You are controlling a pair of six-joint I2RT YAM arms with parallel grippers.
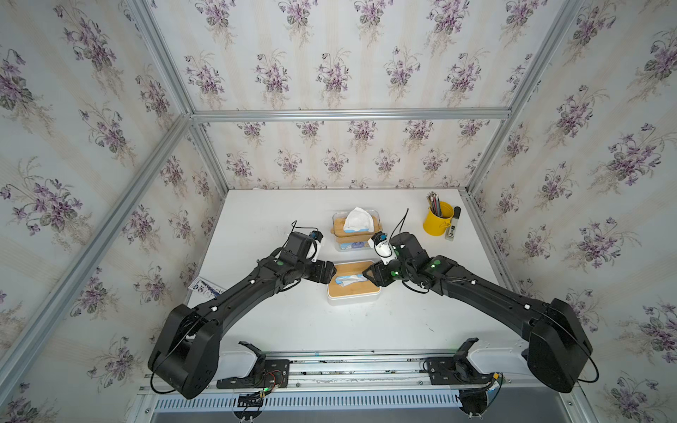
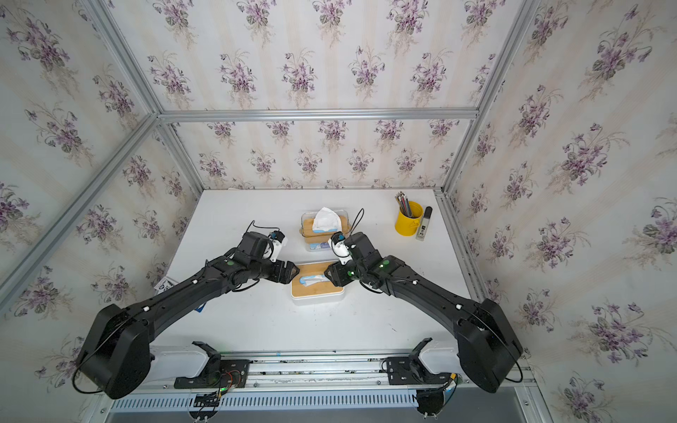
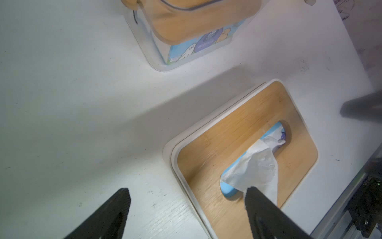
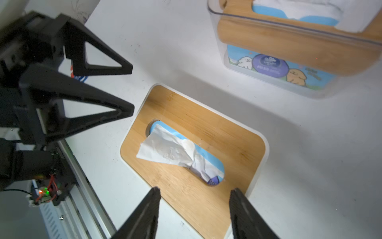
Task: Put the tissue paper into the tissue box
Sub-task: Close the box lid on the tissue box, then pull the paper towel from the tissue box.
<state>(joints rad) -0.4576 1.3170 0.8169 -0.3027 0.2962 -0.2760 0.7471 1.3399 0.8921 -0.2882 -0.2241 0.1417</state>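
Observation:
The tissue box [image 1: 351,291] [image 2: 318,291] is white with a bamboo lid [image 3: 227,132] [image 4: 227,132] and sits mid-table. The white tissue paper [image 1: 348,280] [image 3: 256,165] [image 4: 165,151] sticks out of the lid's slot and lies flat on the wood, with a blue pack showing beneath it. My left gripper [image 1: 331,273] [image 3: 188,191] [image 4: 131,90] stands open at the box's left end. One of its fingertips [image 3: 251,192] overlaps the tissue's loose corner; I cannot tell if it touches. My right gripper [image 1: 366,274] [image 4: 195,190] is open over the box's right end, holding nothing.
A clear tissue box [image 1: 355,234] [image 2: 324,234] [image 3: 157,51] [image 4: 289,78] with a tissue standing up from it sits just behind. A yellow cup of pencils [image 1: 437,221] and a marker [image 1: 452,229] stand at the back right. A printed packet [image 1: 205,285] lies at the left table edge.

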